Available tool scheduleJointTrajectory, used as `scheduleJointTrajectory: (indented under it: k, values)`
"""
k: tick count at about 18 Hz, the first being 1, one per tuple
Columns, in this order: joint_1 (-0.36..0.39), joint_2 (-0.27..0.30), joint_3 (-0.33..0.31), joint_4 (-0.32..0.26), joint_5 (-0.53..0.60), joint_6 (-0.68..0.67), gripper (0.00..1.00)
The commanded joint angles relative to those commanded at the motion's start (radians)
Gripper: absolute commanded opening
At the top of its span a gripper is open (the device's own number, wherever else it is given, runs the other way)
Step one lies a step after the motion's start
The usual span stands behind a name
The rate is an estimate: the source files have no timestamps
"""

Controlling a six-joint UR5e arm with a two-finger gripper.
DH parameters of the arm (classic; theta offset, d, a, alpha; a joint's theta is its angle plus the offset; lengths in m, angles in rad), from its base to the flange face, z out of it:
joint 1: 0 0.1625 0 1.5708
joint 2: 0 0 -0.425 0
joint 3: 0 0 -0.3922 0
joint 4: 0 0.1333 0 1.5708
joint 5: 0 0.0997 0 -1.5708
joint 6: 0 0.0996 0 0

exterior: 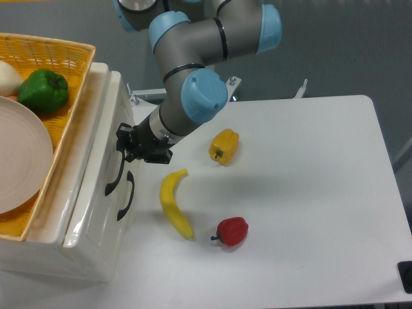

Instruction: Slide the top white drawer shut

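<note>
The top white drawer (102, 151) sits almost fully pushed into the white cabinet, with only a narrow strip of its rim showing beside the yellow wicker basket (64, 51). Its curved black handle (113, 179) is on the front panel. My gripper (131, 145) is black and looks shut, with nothing held. Its tip rests against the drawer's front panel, just above the handle. The arm reaches down to it from the upper right.
The lower white drawer's black handle (127, 197) lies just below the top one. A banana (175, 205), a yellow pepper (223, 146) and a red pepper (232, 231) lie on the white table (309, 193). The basket on the cabinet holds a plate (19, 161) and a green pepper (42, 90).
</note>
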Motion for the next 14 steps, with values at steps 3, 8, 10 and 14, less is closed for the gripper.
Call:
scheduleJointTrajectory:
  k: [3,8,10,14]
  values:
    - [-0.011,0.000,0.000,0.003,0.000,-0.003,0.00]
    - [-0.011,0.000,0.000,0.003,0.002,-0.009,0.00]
    - [-0.003,-0.002,0.003,0.000,0.006,-0.009,0.00]
    - [0.052,-0.002,0.003,0.000,0.024,-0.009,0.03]
